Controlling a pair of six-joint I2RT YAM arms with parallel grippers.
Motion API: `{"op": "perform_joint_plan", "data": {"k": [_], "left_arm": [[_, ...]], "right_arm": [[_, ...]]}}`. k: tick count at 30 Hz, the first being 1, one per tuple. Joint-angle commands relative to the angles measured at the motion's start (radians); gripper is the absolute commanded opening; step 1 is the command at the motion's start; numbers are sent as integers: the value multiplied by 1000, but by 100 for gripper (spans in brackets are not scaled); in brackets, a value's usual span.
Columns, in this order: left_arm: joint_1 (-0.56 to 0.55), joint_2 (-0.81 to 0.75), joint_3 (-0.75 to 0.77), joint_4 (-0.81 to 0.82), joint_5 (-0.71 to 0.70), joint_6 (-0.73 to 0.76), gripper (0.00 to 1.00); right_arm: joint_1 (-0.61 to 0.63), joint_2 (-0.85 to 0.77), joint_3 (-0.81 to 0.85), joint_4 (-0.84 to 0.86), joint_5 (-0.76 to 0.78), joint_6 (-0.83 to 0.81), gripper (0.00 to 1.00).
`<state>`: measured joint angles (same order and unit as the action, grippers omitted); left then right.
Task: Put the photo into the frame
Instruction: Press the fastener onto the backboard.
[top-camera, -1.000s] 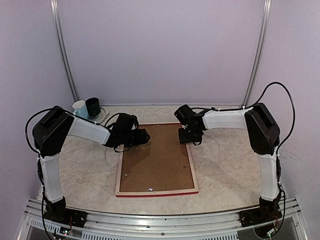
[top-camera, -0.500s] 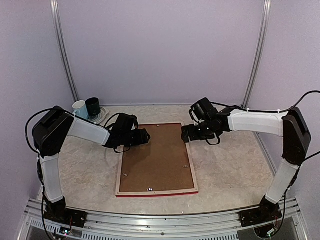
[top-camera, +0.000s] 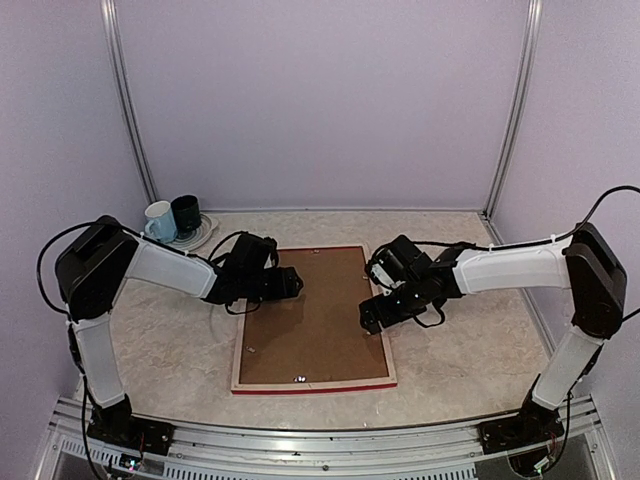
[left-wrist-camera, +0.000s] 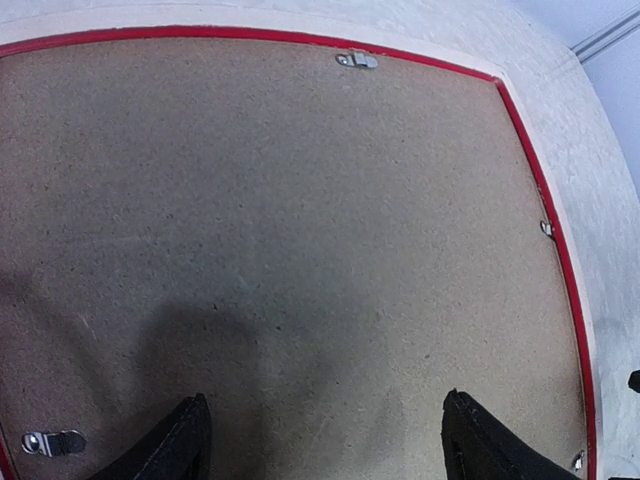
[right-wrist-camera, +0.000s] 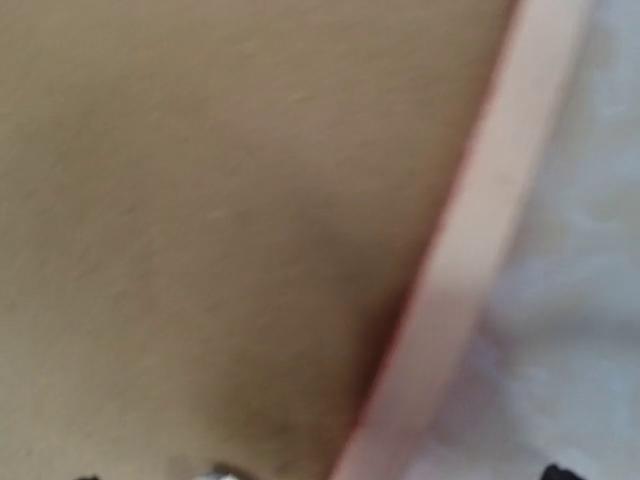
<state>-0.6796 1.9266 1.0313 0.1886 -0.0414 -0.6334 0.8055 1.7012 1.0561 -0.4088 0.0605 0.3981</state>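
Observation:
The frame (top-camera: 314, 385) lies face down on the table, pale wood up and red at its rim. A brown backing board (top-camera: 315, 325) fills it, held by small metal clips (left-wrist-camera: 357, 60). The photo is hidden. My left gripper (top-camera: 293, 284) hovers over the board's far left part. In the left wrist view this left gripper (left-wrist-camera: 323, 400) is open, with only board (left-wrist-camera: 280, 200) between its fingers and the frame's red rim (left-wrist-camera: 560, 260) at the right. My right gripper (top-camera: 372, 318) sits low at the frame's right edge. Its blurred view shows board (right-wrist-camera: 200, 200) and pale frame edge (right-wrist-camera: 480, 260), jaws wide apart.
A light blue mug (top-camera: 160, 220) and a dark mug (top-camera: 186, 214) stand on a plate (top-camera: 206, 233) at the back left corner. Purple walls close the table on three sides. A metal rail (top-camera: 320, 440) runs along the near edge.
My right arm swung from the frame's far right corner toward me along its right edge, and its jaws opened. The left gripper edged slightly further over the board.

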Motion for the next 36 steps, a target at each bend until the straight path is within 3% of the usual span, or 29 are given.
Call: {"op": "perform_joint_plan", "data": {"k": [1, 15, 26, 36], "left_arm": [[-42, -25, 11, -58, 17, 35, 78], [-117, 47, 79, -58, 140, 50, 77], [-126, 103, 102, -64, 163, 37, 77], [-132, 132, 119, -81, 155, 35, 77]], "right_arm": [[24, 10, -4, -6, 38, -25, 93], [25, 26, -2, -36, 74, -49, 80], [24, 100, -7, -36, 98, -50, 76], [25, 142, -10, -19, 110, -45, 63]]}}
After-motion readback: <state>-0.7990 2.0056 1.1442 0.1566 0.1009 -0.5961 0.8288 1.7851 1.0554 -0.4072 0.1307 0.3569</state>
